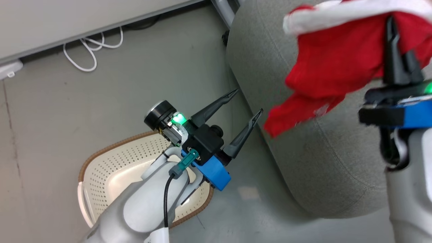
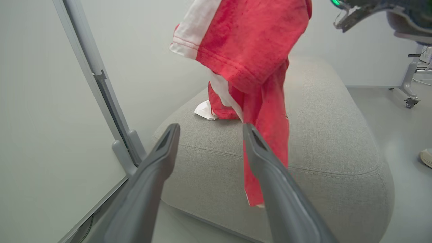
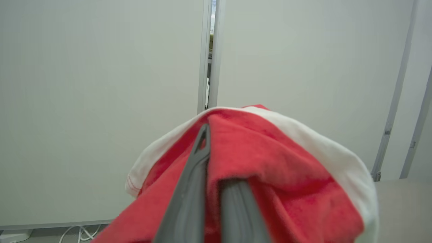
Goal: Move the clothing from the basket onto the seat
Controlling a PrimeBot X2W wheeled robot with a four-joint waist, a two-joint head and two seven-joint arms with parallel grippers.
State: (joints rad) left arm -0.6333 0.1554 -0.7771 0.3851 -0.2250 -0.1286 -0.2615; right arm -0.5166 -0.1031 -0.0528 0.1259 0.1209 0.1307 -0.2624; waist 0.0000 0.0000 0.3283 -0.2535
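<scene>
The right fingers are clamped tight on a soft bright red sports garment with a white band, dangling it above the near edge of the large light grey upholstered seat. Trouble ahead: its long tail hangs near the rim, so a release here could let that weight drag it down to the grey floor. A second red garment lies on the cushion. The left fingers gape wide and empty beyond the cream-white perforated basket with its brown rim.
</scene>
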